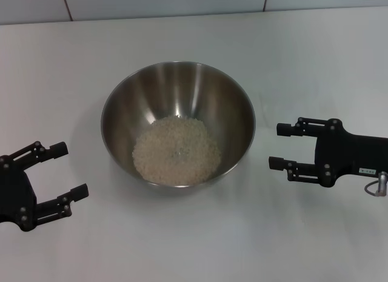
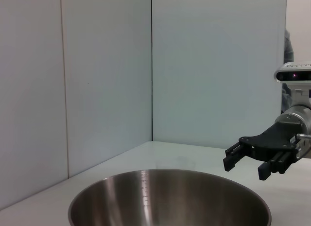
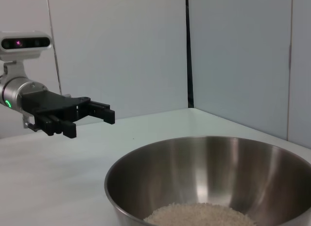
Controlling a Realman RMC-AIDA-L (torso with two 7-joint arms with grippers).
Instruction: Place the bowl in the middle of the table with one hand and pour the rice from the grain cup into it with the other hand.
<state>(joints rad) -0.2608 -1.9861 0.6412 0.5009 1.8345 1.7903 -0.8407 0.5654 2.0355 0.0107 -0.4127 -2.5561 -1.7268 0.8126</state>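
Two grippers flank the bowl (image 1: 177,127), which stands mid-table (image 1: 303,63) holding the rice (image 1: 176,150). Left gripper (image 1: 64,170) sits beside it, fingers spread, holding nothing. Right gripper (image 1: 281,146) sits opposite, likewise spread and holding nothing, clear of the rim.

Steel bowl (image 1: 177,88) upright mid-table (image 1: 303,63), holding a heap of rice (image 1: 176,151).
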